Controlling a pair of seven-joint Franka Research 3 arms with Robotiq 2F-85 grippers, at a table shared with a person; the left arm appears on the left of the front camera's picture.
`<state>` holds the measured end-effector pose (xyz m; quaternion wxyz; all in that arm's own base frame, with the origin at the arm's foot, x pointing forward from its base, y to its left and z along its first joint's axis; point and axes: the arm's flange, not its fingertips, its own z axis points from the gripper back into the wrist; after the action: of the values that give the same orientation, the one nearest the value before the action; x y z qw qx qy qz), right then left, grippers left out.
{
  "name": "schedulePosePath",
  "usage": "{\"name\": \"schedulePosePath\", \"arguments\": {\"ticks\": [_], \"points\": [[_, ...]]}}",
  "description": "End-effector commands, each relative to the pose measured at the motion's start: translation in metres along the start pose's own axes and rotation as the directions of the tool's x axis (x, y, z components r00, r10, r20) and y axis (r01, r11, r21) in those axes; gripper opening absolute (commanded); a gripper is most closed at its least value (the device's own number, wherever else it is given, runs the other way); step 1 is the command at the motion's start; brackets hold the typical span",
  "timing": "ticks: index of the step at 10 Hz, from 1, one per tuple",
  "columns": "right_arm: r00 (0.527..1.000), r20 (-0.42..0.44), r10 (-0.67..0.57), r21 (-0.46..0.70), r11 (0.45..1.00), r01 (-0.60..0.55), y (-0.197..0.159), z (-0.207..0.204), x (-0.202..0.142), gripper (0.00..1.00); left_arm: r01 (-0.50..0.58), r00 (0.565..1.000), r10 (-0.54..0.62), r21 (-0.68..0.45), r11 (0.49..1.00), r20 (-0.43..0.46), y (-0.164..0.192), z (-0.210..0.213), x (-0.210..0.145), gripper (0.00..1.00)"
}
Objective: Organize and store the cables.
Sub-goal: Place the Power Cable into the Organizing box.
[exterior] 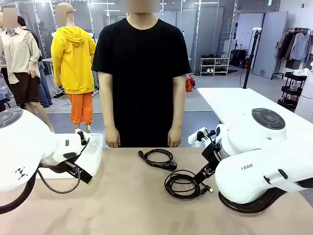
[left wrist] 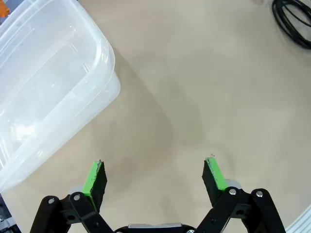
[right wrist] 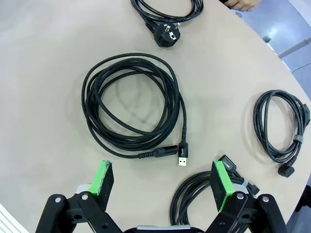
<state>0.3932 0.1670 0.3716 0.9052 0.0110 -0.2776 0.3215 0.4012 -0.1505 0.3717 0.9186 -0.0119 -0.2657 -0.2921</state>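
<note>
Black cables in four round coils on the tan bench (exterior: 122,210). Largest coil (right wrist: 132,108) loosely wound, USB plug (right wrist: 183,156) at its near edge, lying straight ahead of the right jaws. Power cord (right wrist: 167,14) with a round mains plug beyond it, toward the person's side, apart from the big coil. Third coil (right wrist: 282,127), bound by a grey tie, well off to one side near the bench edge. Fourth coil (right wrist: 201,196) partly hidden beneath one of the right green pads (right wrist: 222,187); touching or not, cannot tell. Right arm (exterior: 266,166) folded low at the bench's right end, wrist tipped down, right jaws spread wide and empty above the coils. Left arm (exterior: 24,152) low over the bench's left end, wrist likewise tipped down, left jaws spread wide over bare surface, their green pads (left wrist: 95,177) clear of everything. Clear plastic bin (left wrist: 48,92) just beside the left jaws. Person (exterior: 142,73) standing at the far side, hands (exterior: 112,137) hanging at the hips, off the bench.
</note>
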Motion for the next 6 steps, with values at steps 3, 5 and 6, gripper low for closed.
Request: {"name": "schedulePosePath", "arguments": {"ticks": [3,5,6], "points": [[1.000,0.000,0.000,0.000,1.000,0.000,0.0000,0.0000,0.0000,1.00,0.000,1.000,0.000,0.000,1.000,0.000,-0.0002,0.0000,0.0001,1.00],[1.000,0.000,0.000,0.000,1.000,0.000,0.0000,0.0000,0.0000,1.00,0.000,1.000,0.000,0.000,1.000,0.000,-0.0002,0.0000,0.0001,1.00],[1.000,0.000,0.000,0.000,1.000,0.000,0.0000,0.0000,0.0000,1.00,0.000,1.000,0.000,0.000,1.000,0.000,-0.0002,0.0000,0.0001,1.00]]}}
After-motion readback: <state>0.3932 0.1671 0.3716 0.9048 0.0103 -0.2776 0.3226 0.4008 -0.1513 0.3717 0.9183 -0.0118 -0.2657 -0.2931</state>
